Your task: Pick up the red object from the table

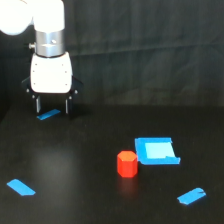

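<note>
The red object (127,164) is a small stubby red-orange block standing upright on the black table (75,170), right of the middle. It touches or nearly touches the left side of a blue square tray-like piece (156,151). My gripper (51,106) hangs from the white arm at the upper left, far from the red object, with its two dark fingers apart and nothing between them. It hovers over a blue tape strip (48,115) at the back left.
Two more blue tape strips lie on the table: one at the front left (21,187) and one at the front right (191,196). A black curtain (150,45) forms the backdrop behind the table.
</note>
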{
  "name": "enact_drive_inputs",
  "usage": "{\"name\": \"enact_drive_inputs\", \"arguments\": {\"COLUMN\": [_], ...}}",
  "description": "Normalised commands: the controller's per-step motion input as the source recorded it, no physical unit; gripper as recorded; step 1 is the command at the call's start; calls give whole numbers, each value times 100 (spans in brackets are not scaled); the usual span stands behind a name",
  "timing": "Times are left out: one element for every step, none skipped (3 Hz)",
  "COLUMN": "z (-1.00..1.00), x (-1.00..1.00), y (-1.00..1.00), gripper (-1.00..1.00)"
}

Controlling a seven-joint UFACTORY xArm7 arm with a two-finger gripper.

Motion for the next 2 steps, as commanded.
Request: {"name": "enact_drive_inputs", "arguments": {"z": [-15,-26], "x": [85,93], "y": [-89,-92], "gripper": [100,100]}}
